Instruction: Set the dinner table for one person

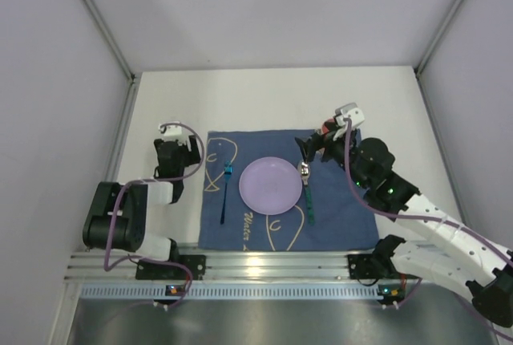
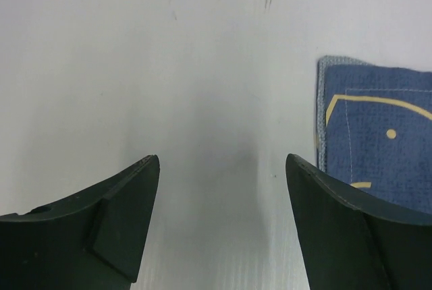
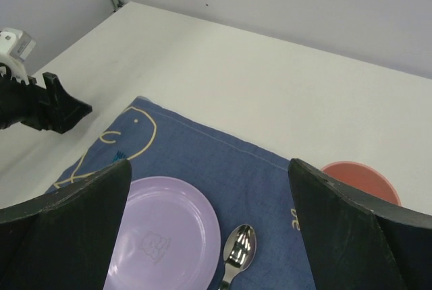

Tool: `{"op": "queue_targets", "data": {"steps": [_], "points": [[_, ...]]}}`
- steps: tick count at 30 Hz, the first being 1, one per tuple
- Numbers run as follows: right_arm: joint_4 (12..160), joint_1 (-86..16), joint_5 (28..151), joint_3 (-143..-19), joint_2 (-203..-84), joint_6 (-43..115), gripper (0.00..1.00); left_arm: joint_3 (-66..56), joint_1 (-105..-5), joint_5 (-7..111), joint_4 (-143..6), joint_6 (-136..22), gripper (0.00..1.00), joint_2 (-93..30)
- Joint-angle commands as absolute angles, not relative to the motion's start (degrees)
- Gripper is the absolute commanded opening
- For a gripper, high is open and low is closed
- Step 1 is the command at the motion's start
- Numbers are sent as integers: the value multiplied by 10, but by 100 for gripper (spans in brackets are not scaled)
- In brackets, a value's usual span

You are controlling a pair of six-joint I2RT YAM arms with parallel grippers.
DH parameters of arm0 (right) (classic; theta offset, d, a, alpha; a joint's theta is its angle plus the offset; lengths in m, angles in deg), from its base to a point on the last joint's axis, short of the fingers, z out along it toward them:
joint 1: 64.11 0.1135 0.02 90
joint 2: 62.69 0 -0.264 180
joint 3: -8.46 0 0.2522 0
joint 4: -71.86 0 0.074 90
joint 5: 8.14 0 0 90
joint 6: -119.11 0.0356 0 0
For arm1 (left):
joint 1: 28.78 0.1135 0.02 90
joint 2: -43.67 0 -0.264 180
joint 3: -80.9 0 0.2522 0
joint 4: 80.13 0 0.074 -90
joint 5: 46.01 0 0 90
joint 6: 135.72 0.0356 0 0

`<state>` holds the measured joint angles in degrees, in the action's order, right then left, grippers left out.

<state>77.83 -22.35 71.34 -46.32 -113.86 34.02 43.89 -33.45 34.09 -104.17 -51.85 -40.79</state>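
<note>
The white dinner table (image 1: 280, 96) carries a dark blue fish-pattern mat (image 1: 240, 225). On the mat lie a purple plate (image 1: 271, 185), a blue fork (image 1: 225, 192) to its left and a green-handled spoon (image 1: 307, 192) to its right. My right gripper (image 1: 314, 148) is open and empty above the mat's far right part. The right wrist view shows the plate (image 3: 158, 233) and spoon (image 3: 237, 249) below its fingers (image 3: 351, 222). My left gripper (image 1: 180, 151) is open and empty just left of the mat, over bare table (image 2: 169, 67).
A red round cup stands at the mat's far edge, on the right, mostly hidden under my right wrist in the top view (image 1: 325, 130). A ribbed aluminium rail (image 1: 240, 269) runs along the near edge. Grey walls enclose the table.
</note>
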Motion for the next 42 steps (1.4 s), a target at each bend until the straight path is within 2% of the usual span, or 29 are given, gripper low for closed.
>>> {"op": "queue_targets", "data": {"steps": [1, 9, 13, 18, 19, 20, 33, 42], "points": [[767, -231, 721, -453, -1112, 336, 100, 460, -334, 349, -1164, -480, 83, -389], [789, -232, 750, -471, -1133, 333, 100, 467, -331, 384, -1208, -452, 84, -424], [803, -233, 777, -480, -1147, 332, 100, 499, -294, 407, -1339, -485, 92, -482], [805, -236, 788, -486, -1157, 335, 100, 490, -294, 403, -1305, -484, 93, -475], [804, -238, 784, -486, -1159, 338, 100, 490, -295, 402, -1304, -484, 93, -474], [803, -238, 779, -487, -1161, 343, 100, 490, -295, 403, -1304, -484, 98, -473], [876, -238, 657, -512, -1163, 415, 100, 488, -296, 403, -1281, -487, 98, -462], [955, -239, 595, -593, -1216, 449, 100, 489, -296, 402, -1287, -484, 98, -463]]}}
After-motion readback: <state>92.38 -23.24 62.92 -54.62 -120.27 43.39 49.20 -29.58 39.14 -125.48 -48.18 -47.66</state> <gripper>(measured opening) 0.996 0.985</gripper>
